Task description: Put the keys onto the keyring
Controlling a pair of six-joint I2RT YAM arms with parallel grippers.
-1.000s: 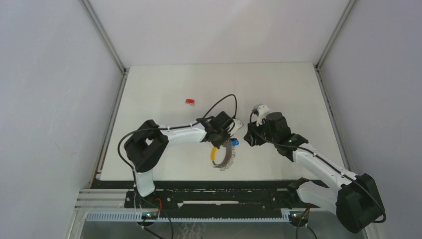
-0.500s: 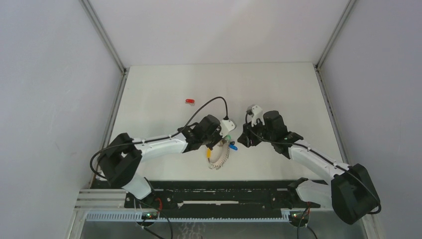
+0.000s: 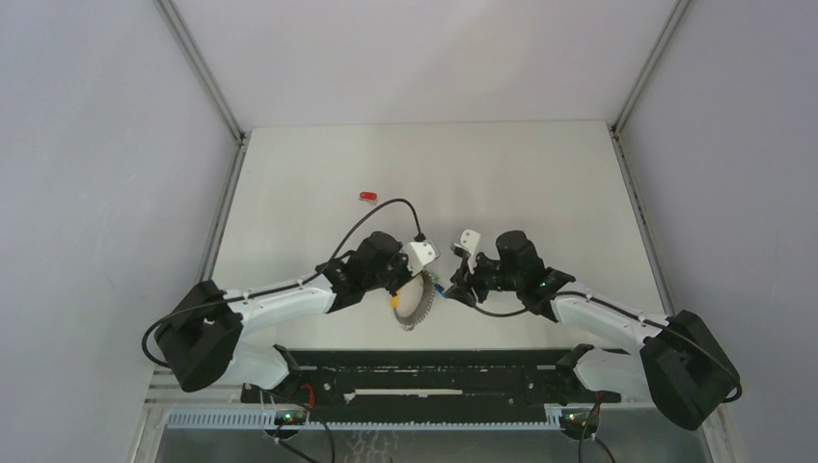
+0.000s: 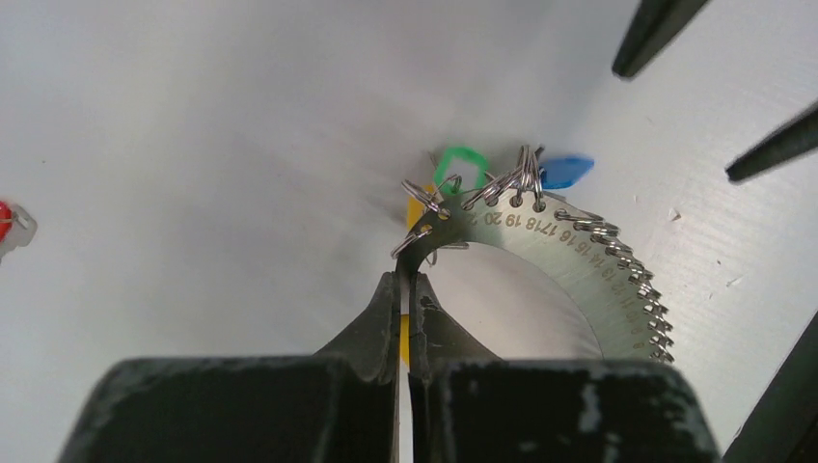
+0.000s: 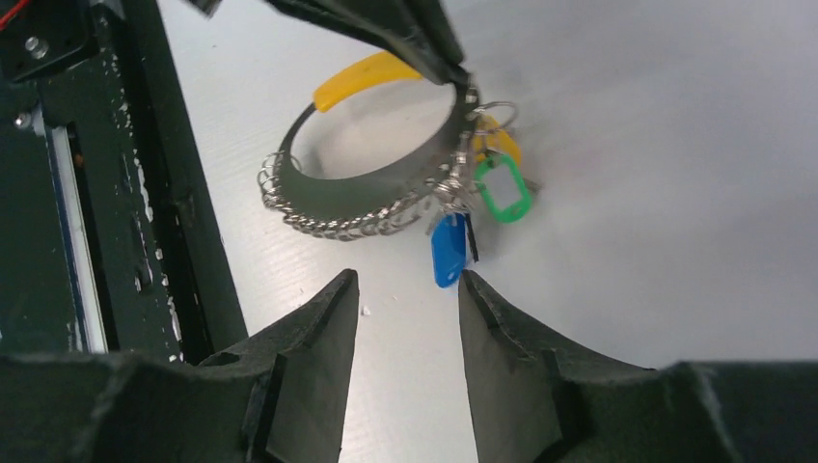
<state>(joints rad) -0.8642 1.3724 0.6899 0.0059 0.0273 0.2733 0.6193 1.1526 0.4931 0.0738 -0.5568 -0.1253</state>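
Note:
The keyring [image 3: 417,307] is a metal crescent plate with numbered holes, many small wire rings and a yellow grip. My left gripper [image 3: 405,282] is shut on its inner edge [image 4: 405,280]. The plate [image 4: 569,260] curves away to the right. A green key [image 4: 461,166], a blue key [image 4: 566,171] and a yellow key [image 4: 415,207] hang at its held end. My right gripper [image 3: 451,289] is open and empty, its fingertips [image 5: 407,280] just short of the blue key [image 5: 448,251], with the green key [image 5: 504,190] beyond. The red key [image 3: 368,196] lies alone far back on the table; it also shows in the left wrist view [image 4: 5,227].
The black rail [image 5: 96,193] at the table's near edge runs close beside the keyring. The right gripper's fingers [image 4: 656,29] show at the upper right of the left wrist view. Grey walls enclose the white table [image 3: 540,183].
The right gripper has moved toward the near edge and to the left. The left gripper has lifted the keyring, and the right gripper has closed in on the blue key.

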